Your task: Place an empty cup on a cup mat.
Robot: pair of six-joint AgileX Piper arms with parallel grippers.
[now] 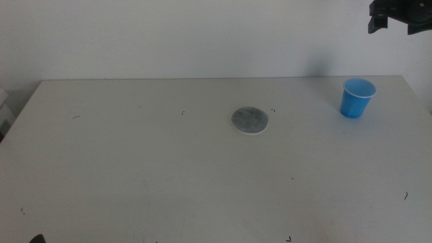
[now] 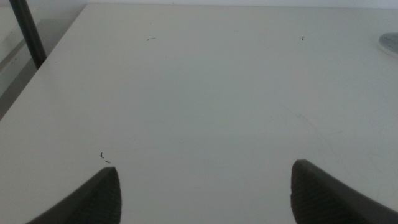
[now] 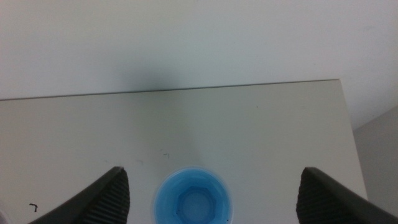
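Nothing was done yet: the cup [image 1: 357, 98] stood upright at far right, well apart from the mat [image 1: 250, 121] at centre, while the right gripper [image 3: 211, 186] hung wide open and empty above it.

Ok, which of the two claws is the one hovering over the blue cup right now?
The right claw: its wrist view looks straight down into the cup, open. The left claw sees only bare table and the edge of the mat.

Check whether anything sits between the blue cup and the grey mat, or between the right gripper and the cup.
Nothing visible does. Only bare table lies between the cup and the cup mat. The right gripper hangs open above the cup with clear air between; the left gripper waits, open, over bare table.
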